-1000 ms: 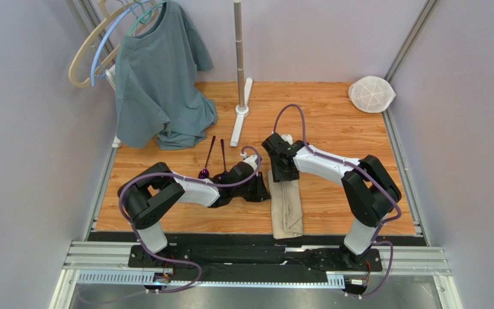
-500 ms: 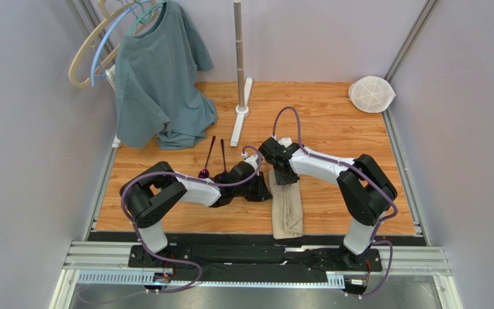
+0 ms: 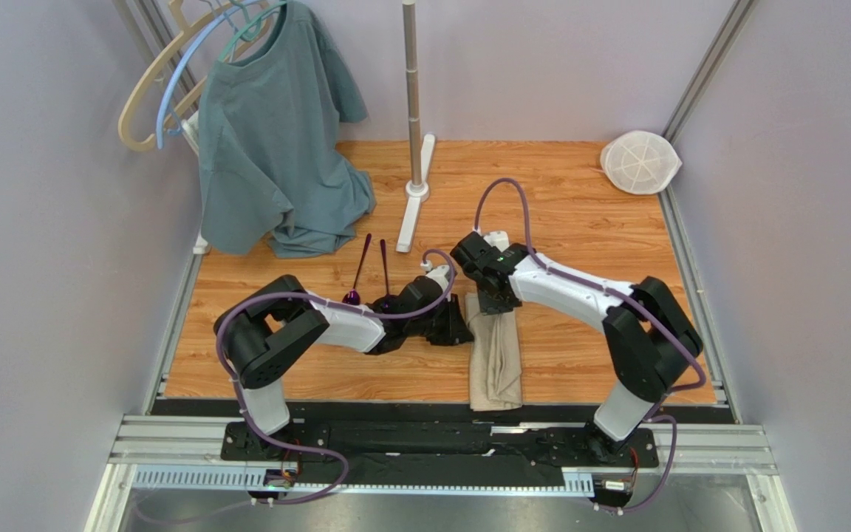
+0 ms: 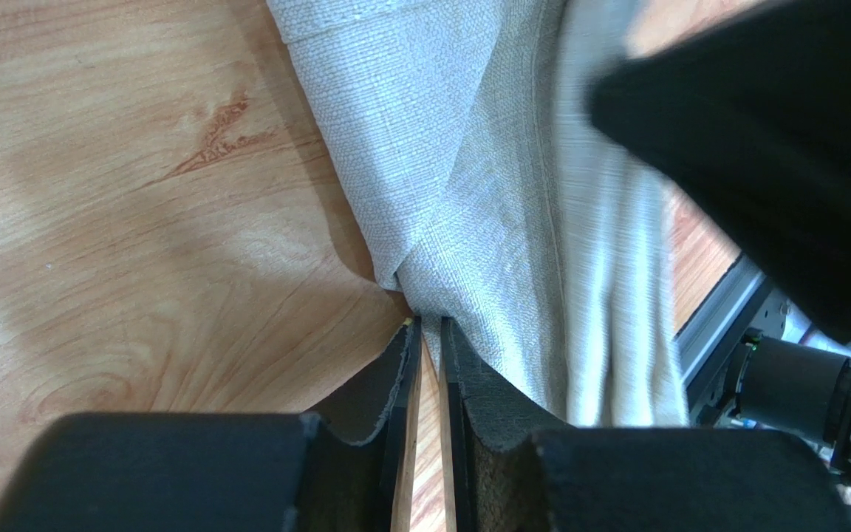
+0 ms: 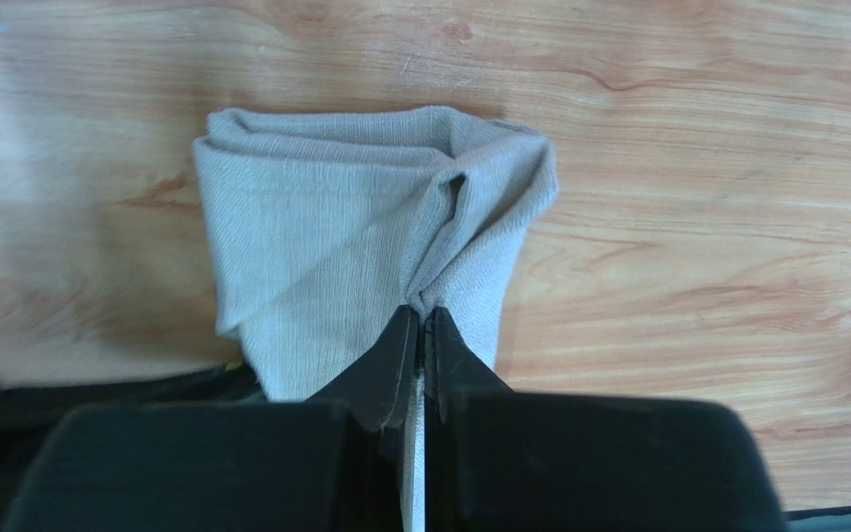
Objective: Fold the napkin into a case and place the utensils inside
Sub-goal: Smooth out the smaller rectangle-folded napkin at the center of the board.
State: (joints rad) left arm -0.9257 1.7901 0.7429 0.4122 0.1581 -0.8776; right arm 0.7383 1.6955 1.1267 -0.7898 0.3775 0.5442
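Observation:
The beige napkin [image 3: 495, 366] lies folded into a narrow oblong case near the table's front edge. My right gripper [image 3: 497, 308] is at its far end, shut on a pinch of cloth, with the jaws [image 5: 423, 316] meeting on a pucker of the napkin [image 5: 330, 233]. My left gripper [image 3: 461, 324] comes in from the left beside it. Its jaws [image 4: 427, 324] stand nearly together, nipping the edge of the napkin [image 4: 474, 166]. Two purple spoons [image 3: 352, 290] lie just behind the left arm, handles pointing away; one bowl is partly hidden by the arm.
A grey-green T-shirt [image 3: 275, 144] hangs with hangers [image 3: 169, 83] at the back left. A metal pole on a white stand [image 3: 413, 166] rises at the back middle. A white mesh disc [image 3: 640, 162] sits in the back right corner. Grey walls close in both sides.
My right gripper has closed from open onto the napkin's far end, bunching the cloth. The left gripper has kept its narrow grip and edged slightly right.

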